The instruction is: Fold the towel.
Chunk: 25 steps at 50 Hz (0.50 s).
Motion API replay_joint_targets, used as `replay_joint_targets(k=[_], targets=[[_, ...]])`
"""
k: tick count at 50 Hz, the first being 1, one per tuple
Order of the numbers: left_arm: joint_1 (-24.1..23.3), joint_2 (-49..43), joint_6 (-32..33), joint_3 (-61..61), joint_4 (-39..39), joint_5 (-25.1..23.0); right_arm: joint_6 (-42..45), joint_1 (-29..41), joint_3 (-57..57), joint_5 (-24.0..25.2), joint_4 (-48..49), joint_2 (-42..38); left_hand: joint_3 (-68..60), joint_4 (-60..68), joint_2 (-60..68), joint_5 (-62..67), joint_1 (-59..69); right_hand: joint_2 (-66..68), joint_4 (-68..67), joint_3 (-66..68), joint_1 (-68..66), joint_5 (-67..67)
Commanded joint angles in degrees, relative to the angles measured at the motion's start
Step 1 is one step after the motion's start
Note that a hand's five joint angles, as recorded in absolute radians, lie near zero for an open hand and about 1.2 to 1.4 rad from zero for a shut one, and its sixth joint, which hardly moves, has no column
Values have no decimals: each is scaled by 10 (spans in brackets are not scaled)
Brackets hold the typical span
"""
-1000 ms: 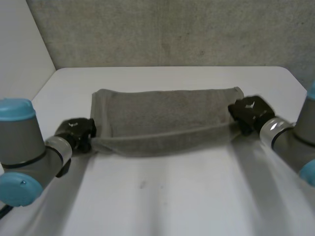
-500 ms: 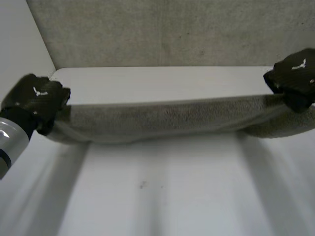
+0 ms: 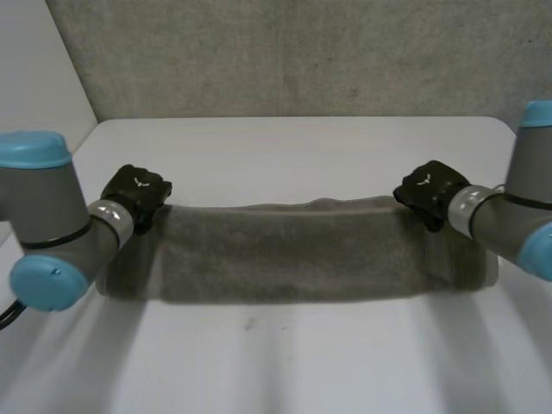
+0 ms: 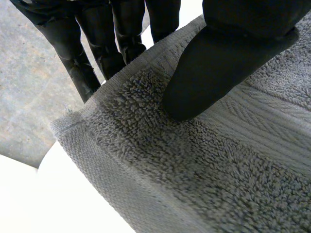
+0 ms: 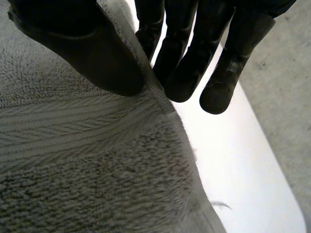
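The left hand (image 3: pixel 136 194) is pinching the towel (image 3: pixel 293 254) at its far left corner, thumb on top. The towel is lying as a long band across the white table (image 3: pixel 293 362). The right hand (image 3: pixel 429 191) is pinching the far right corner likewise.

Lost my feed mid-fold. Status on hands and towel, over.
Left hand pinches the towel at its far left corner, right hand at the far right. Towel lies as a long band on the table. Nothing in the way.

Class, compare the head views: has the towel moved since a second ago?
Yes. The towel now lies farther from the back edge of the table, nearer the robot.
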<state>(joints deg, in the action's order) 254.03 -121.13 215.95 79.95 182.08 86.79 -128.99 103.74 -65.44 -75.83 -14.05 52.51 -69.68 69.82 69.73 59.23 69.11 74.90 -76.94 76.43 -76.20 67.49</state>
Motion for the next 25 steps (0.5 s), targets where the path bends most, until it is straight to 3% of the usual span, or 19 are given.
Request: replay_joint_targets(k=[1,4,14,15,16,17,18,25], targets=[[-1,-95,0,-103,8,8,8,21,75,-17,69,-79,-103,102,103,108,109,51,-31,36,-38,25],[-2,-145,10,-154,9,30,30,29,113,-19,102,-120,-103,102,103,108,109,51,-31,36,-38,25],[-5,-200,33,-224,10,39,44,37,188,-24,107,-196,-103,102,103,108,109,51,-31,36,-38,25],[-5,-206,35,-230,9,42,44,37,195,-26,108,-206,-92,90,91,96,98,-296,317,-312,309,-322],[-6,-210,35,-232,9,44,44,37,199,-28,109,-211,375,-376,-375,-370,-369,-649,669,-664,662,-675],[-6,-210,35,-232,9,44,44,37,199,-28,109,-211,379,-381,-380,-375,-374,-649,669,-664,662,-675],[-10,-212,35,-230,9,49,43,37,203,-34,110,-215,597,-598,-597,-592,-591,-649,669,-664,662,-675],[-26,-183,31,-226,10,62,2,38,198,-60,131,-181,597,-598,-597,-592,-591,-649,669,-664,662,-675]])
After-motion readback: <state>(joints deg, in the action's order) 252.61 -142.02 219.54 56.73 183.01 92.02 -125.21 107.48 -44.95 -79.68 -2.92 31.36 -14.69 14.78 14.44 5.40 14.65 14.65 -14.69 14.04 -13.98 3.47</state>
